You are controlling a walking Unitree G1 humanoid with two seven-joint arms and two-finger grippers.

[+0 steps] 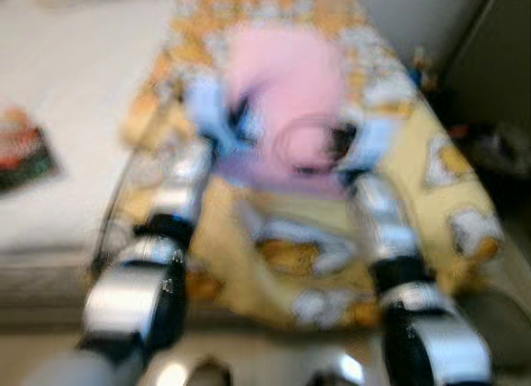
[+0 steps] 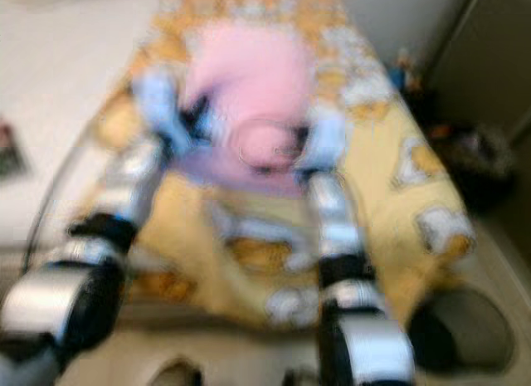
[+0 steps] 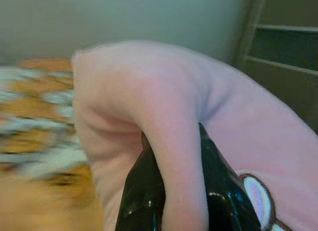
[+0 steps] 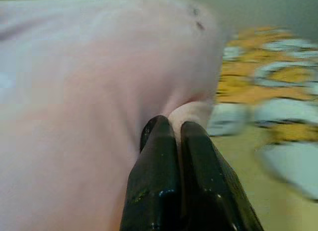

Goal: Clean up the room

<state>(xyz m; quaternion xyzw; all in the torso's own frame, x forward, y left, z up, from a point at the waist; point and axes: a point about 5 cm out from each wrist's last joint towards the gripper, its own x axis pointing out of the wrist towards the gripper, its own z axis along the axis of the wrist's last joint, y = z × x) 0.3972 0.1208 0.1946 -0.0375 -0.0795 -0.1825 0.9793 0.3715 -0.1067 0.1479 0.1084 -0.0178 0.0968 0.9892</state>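
Both grippers are at work on a pink pillow point(image 1: 278, 95), which sits in the upper middle of the left eye frame, lifted or spread above a yellow blanket point(image 1: 332, 261) printed with orange and white cartoon figures. The head views are blurred, so fine detail is lost.

The left gripper point(image 3: 174, 191) has its jaws clamped on a fold of the pink cloth: in the left wrist view the fabric runs down between the 2 black fingers point(image 3: 144, 196) and bulges above them. The right gripper point(image 4: 179, 156) has its jaws pressed together on another pinch of the same cloth, a small roll of pink showing at the tips. In the left eye frame the 2 silver arms reach up from the lower corners to the pillow's lower edge, 1 at each side.

The step in hand looks like handling this pillow with both arms, probably lifting it off the bed to carry it away. The next move calls for keeping both grips firm and moving the arms together, so the pillow neither slips out nor drags the blanket with it.

At the left edge of the frame a dark, reddish flat object point(image 1: 21, 153) lies on a white surface point(image 1: 83, 79); I cannot tell what it is.
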